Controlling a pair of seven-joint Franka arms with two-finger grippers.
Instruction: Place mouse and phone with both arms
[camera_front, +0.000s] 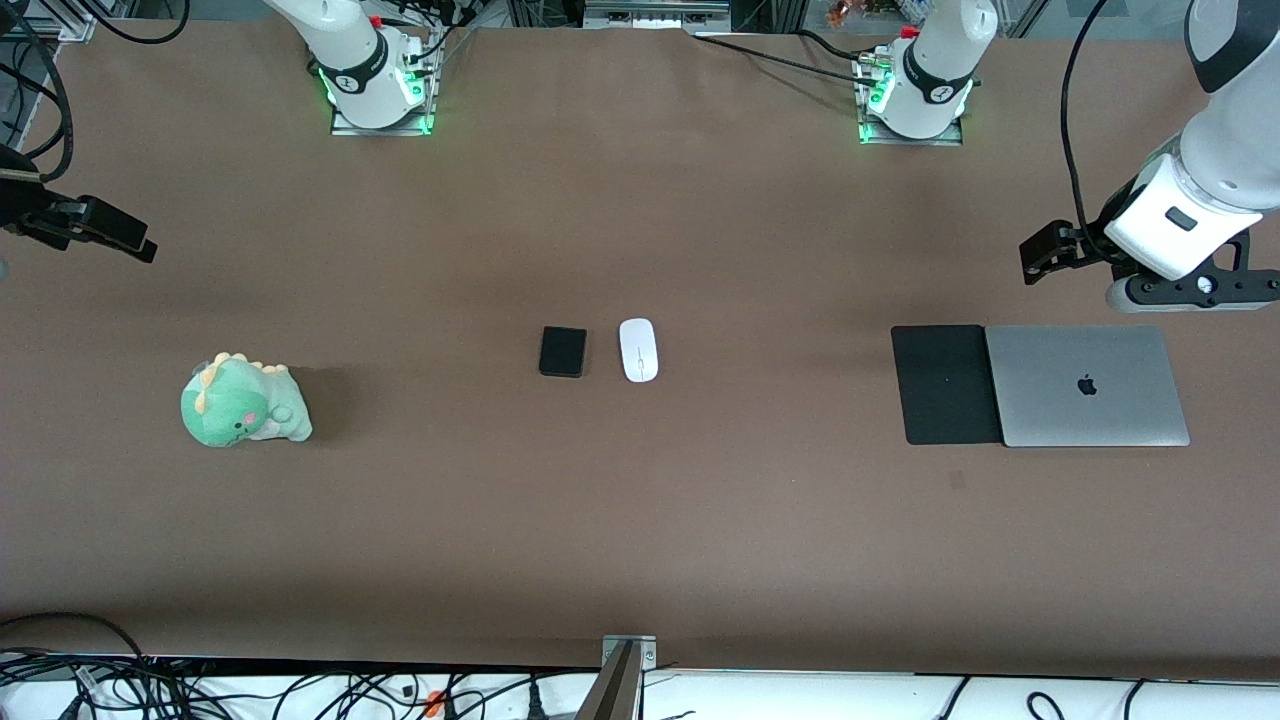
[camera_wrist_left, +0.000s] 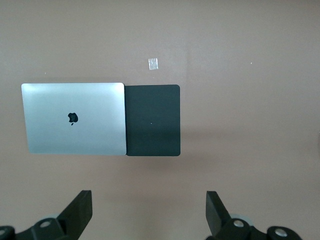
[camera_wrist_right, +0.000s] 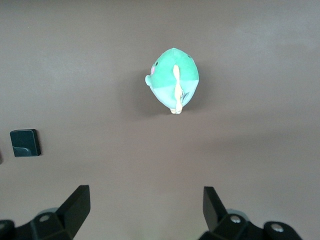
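The white mouse (camera_front: 638, 349) and the small black phone (camera_front: 563, 352) lie side by side at the middle of the table, the phone toward the right arm's end. The phone also shows in the right wrist view (camera_wrist_right: 24, 142). My left gripper (camera_wrist_left: 148, 200) is open and empty, up in the air over bare table by the laptop, and it shows in the front view (camera_front: 1195, 288). My right gripper (camera_wrist_right: 145, 195) is open and empty, over bare table by the plush toy. In the front view only its black hand (camera_front: 70, 222) shows at the edge. Both are well away from the mouse and phone.
A closed silver laptop (camera_front: 1087, 386) lies at the left arm's end with a black mouse pad (camera_front: 945, 385) touching it on the mouse's side; both show in the left wrist view (camera_wrist_left: 75, 117) (camera_wrist_left: 152, 120). A green plush dinosaur (camera_front: 243, 402) (camera_wrist_right: 174, 80) sits at the right arm's end.
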